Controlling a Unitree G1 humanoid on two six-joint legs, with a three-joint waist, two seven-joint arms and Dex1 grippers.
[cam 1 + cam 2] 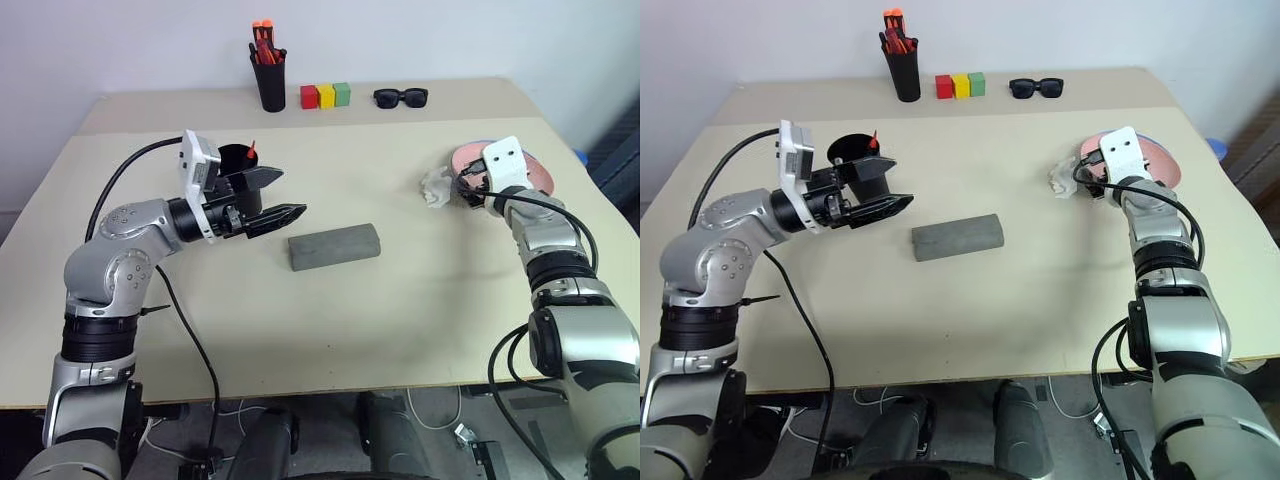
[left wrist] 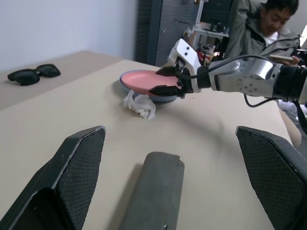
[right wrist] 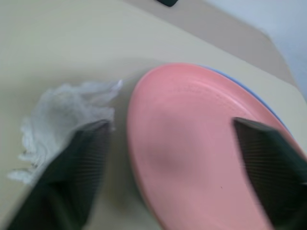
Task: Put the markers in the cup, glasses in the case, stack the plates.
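On the table (image 1: 420,320), both pincers gape: right (image 3: 175,158) over stacked plates (image 3: 201,143), left (image 1: 268,200) by the case (image 1: 334,246).

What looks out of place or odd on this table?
A crumpled white tissue lies on the table right beside the stacked plates, by the open right gripper. It looks like stray litter. Nothing looks spilled or damaged.

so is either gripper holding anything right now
No, nothing is held. The left gripper hangs open above the table near the grey case. The right gripper is open over the pink plate, gripping nothing.
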